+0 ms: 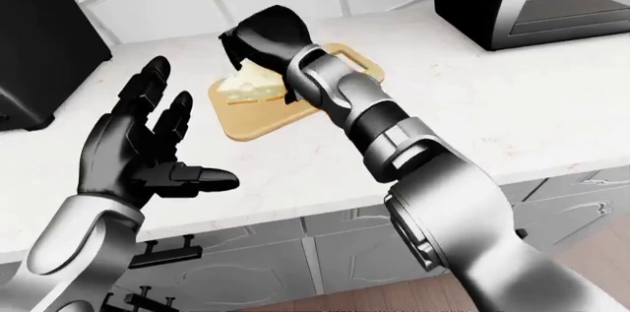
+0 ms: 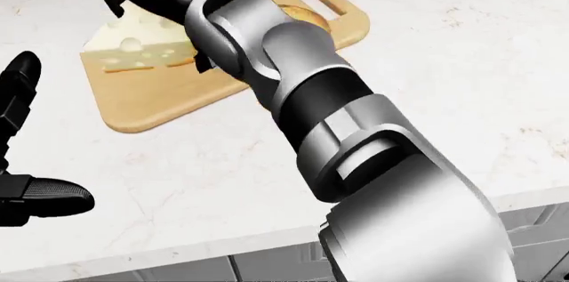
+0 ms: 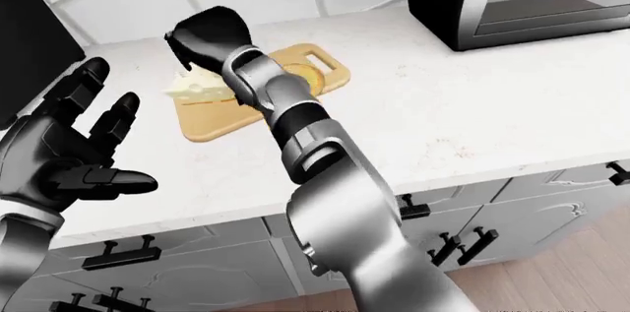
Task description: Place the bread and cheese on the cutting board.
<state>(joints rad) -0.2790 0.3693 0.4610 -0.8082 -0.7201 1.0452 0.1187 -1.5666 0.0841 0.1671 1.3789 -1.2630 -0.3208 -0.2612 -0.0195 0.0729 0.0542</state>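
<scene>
My right hand [image 1: 258,61] reaches over the left end of the wooden cutting board [image 2: 160,105], its black fingers shut on the pale yellow cheese wedge [image 2: 142,48]. The wedge, with its holes showing, sits at the board's upper left corner and overhangs that edge a little; I cannot tell whether it rests on the wood. The round browned bread [image 3: 300,76] lies on the board near its handle slot, mostly hidden behind my right forearm. At the left of the left-eye view my left hand [image 1: 187,127] hovers over the counter, fingers spread and open, holding nothing.
A black toaster [image 1: 39,54] stands at the left on the white counter [image 1: 512,105]. A black and silver appliance [image 1: 532,2] fills the top right corner. Grey drawers with black handles [image 3: 118,257] run under the counter's near edge.
</scene>
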